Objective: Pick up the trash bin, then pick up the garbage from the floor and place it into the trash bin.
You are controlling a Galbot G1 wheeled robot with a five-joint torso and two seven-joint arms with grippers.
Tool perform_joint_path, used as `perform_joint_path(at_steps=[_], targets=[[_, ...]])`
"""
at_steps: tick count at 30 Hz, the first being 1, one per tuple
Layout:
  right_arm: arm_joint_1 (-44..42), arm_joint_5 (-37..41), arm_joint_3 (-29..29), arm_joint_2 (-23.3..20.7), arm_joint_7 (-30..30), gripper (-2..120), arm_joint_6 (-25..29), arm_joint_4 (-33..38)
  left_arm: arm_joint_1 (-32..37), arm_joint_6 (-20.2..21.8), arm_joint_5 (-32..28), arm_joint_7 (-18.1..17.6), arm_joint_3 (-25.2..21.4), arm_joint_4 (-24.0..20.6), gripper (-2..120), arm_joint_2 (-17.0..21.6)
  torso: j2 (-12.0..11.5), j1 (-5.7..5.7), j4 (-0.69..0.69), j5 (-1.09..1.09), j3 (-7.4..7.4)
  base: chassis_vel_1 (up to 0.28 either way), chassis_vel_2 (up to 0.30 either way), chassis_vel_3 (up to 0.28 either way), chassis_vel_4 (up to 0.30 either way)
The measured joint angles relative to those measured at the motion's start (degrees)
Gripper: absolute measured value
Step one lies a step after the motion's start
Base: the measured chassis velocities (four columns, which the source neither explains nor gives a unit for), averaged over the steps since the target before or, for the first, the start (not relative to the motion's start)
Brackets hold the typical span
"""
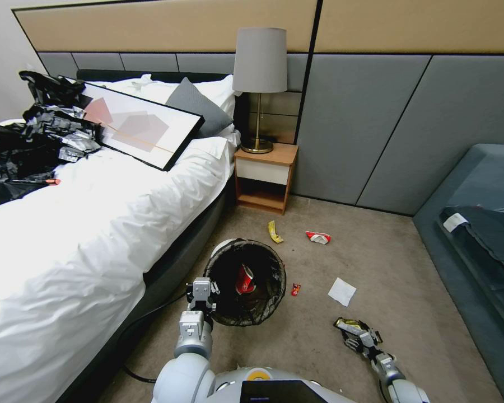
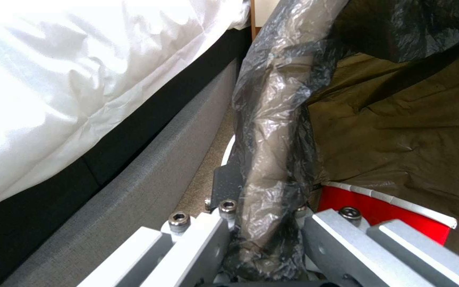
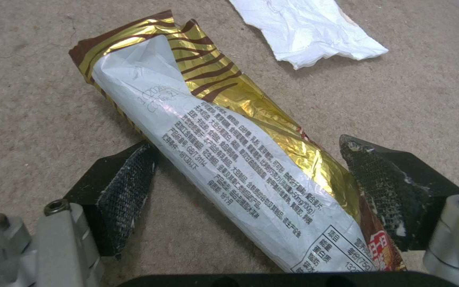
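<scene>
Gold-and-brown foil snack wrapper (image 3: 229, 159) lies on the carpet (image 3: 38, 79), lower right of the head view, between the right gripper's (image 3: 245, 187) mesh-faced pads (image 3: 126, 191). Jaws stand wide apart, one pad touching the wrapper's edge, the other just beside it. White back panel carries small printed Chinese text and a nutrition table; digits too small to read surely. White tissue (image 3: 314, 32) lies near, beyond the wrapper.

Left gripper (image 2: 264, 235) is clamped on the bag-lined rim of the trash bin (image 1: 245, 282), lower centre, beside the bed (image 1: 95, 224). Left wrist view shows a red-and-white paper cup (image 2: 389, 213) inside. Head view adds a yellow peel (image 1: 274, 232), red wrapper (image 1: 318, 237) and small red scrap (image 1: 295, 289) on the floor.
</scene>
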Motion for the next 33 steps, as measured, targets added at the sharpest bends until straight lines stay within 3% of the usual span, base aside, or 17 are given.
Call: perform_joint_path(at_steps=[11,19,22,25,27,29,31,33], targets=[[-1.89,1.93,-0.02,0.68,0.89,82,-0.02,4.13,-0.02,-0.02,0.1,0.0,0.17,0.09,0,0.0,-0.02,0.02,0.02,0.08,0.02,0.0,0.0,0.0,0.0],[-3.75,3.18,0.38,2.17,1.44,59,0.14,10.39,-0.12,-0.07,0.13,0.0,0.32,0.23,0,0.09,-0.03,0.02,-0.01,-0.01,0.01,0.0,0.0,0.0,0.0],[-3.96,3.52,0.32,2.52,1.44,41,0.35,11.46,-0.13,-0.08,0.13,-0.02,0.32,0.23,0,0.21,-0.03,0.02,-0.01,0.0,0.01,0.0,0.0,0.0,0.0],[-4.17,3.88,0.32,2.57,1.49,36,0.41,12.05,-0.14,-0.08,0.11,-0.02,0.31,0.23,0,0.23,-0.03,0.02,-0.01,-0.02,0.01,0.0,0.0,0.0,0.0],[-4.75,4.93,0.3,2.69,1.72,23,0.45,14.09,-0.2,-0.09,0.11,-0.03,0.34,0.26,0,0.22,-0.03,0.01,-0.01,-0.02,0.01,0.0,0.0,0.0,0.0],[-4.81,5.06,0.31,2.72,1.74,22,0.45,14.39,-0.21,-0.1,0.11,-0.04,0.39,0.29,0,0.21,-0.03,0.02,-0.01,-0.03,0.01,0.0,0.0,0.0,0.0],[-4.85,5.42,0.32,2.89,1.8,8,0.44,14.97,-0.27,-0.11,0.11,-0.04,0.66,0.37,0,0.19,-0.03,0.02,-0.01,-0.03,0.01,0.0,0.0,0.0,0.0],[-4.78,5.45,0.32,2.93,1.87,3,0.44,14.84,-0.27,-0.12,0.11,-0.04,0.67,0.37,0,0.19,-0.03,0.01,-0.01,-0.03,0.01,0.0,0.0,0.0,0.0]])
